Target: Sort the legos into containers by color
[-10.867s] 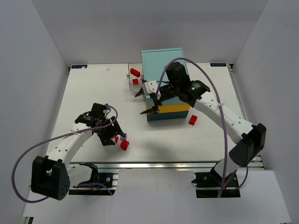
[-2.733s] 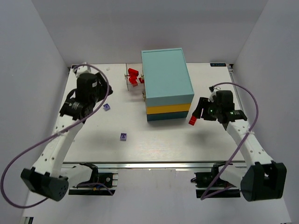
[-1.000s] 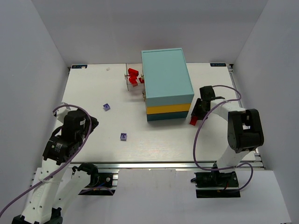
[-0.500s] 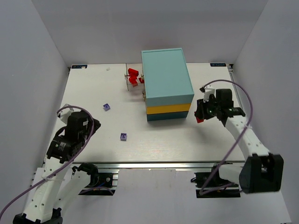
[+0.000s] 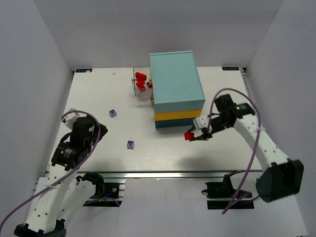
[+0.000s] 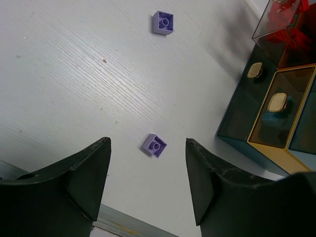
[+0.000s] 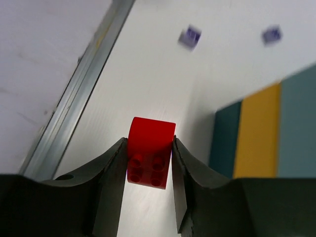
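Note:
My right gripper (image 5: 195, 134) is shut on a red lego (image 5: 189, 136), held above the table just in front of the cabinet (image 5: 175, 84). In the right wrist view the red lego (image 7: 151, 153) sits squeezed between both fingers, studs toward the camera. My left gripper (image 6: 148, 141) hangs open and empty over the table's left side (image 5: 84, 132). Two purple legos (image 5: 113, 113) (image 5: 130, 144) lie on the table; the nearer one (image 6: 154, 145) shows between my left fingers, far below them. A clear container (image 5: 141, 82) pulled out at the cabinet's left holds red legos.
The teal and yellow cabinet (image 6: 266, 118) shows closed drawers with small handles (image 6: 277, 102) on its left face. The table's metal front rail (image 7: 84, 84) runs near the right gripper. White walls enclose the table on three sides.
My right gripper has carried the red lego from the cabinet's right side leftward to just in front of it. The left arm has risen and shifted, and the purple legos lie where they were.

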{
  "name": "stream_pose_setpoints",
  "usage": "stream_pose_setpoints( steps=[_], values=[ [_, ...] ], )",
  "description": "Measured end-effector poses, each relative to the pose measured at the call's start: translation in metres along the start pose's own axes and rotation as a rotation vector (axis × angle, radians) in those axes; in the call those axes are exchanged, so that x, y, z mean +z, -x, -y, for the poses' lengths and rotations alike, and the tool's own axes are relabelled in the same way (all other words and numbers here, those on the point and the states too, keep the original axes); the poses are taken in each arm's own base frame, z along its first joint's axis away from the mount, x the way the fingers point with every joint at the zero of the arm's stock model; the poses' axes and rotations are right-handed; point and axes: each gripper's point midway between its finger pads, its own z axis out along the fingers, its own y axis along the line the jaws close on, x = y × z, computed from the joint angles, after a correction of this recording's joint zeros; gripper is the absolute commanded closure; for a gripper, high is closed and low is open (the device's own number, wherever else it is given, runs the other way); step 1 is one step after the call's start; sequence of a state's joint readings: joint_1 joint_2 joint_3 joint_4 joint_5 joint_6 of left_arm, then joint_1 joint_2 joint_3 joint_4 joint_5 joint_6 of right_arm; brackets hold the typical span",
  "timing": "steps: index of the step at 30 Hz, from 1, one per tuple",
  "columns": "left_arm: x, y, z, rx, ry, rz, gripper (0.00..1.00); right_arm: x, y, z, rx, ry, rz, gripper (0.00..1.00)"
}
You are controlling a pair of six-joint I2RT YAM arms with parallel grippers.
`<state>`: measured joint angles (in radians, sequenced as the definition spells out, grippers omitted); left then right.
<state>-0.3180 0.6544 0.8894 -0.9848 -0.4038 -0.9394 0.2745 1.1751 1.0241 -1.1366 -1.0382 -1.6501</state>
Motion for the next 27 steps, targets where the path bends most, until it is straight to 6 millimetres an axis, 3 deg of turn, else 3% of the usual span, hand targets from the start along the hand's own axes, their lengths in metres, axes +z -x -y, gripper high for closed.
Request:
stream_pose_setpoints(
  steps=[4, 8, 10, 14, 17, 20, 22, 27],
  values=[
    [0.000, 0.000, 0.000, -0.002, -0.003, 0.002, 0.28, 0.024, 0.059, 0.046, -0.149, 0.094, 0.138, 1.00],
    [0.000, -0.002, -0.003, -0.003, -0.003, 0.002, 0.28, 0.053, 0.124, 0.071, -0.264, 0.172, 0.252, 1.00],
    [-0.001, -0.002, -0.004, -0.003, -0.003, 0.004, 0.28, 0.071, 0.151, 0.076, -0.221, 0.197, 0.289, 1.00],
    [-0.001, -0.002, -0.004, -0.004, -0.002, 0.006, 0.28, 0.103, 0.176, 0.112, -0.078, 0.072, 0.257, 1.00],
    [-0.001, -0.002, -0.004, -0.005, -0.002, 0.006, 0.28, 0.123, 0.186, 0.169, 0.098, -0.129, 0.216, 1.00],
    [0.000, -0.003, -0.005, -0.005, 0.000, 0.005, 0.28, 0.135, 0.184, 0.246, 0.246, -0.369, 0.206, 1.00],
    [0.002, -0.006, -0.007, -0.002, 0.006, -0.001, 0.28, 0.140, 0.167, 0.288, 0.329, -0.521, 0.192, 1.00],
    [0.004, -0.008, -0.008, 0.002, 0.011, -0.008, 0.28, 0.146, 0.108, 0.352, 0.446, -0.810, 0.115, 1.00]
  ],
)
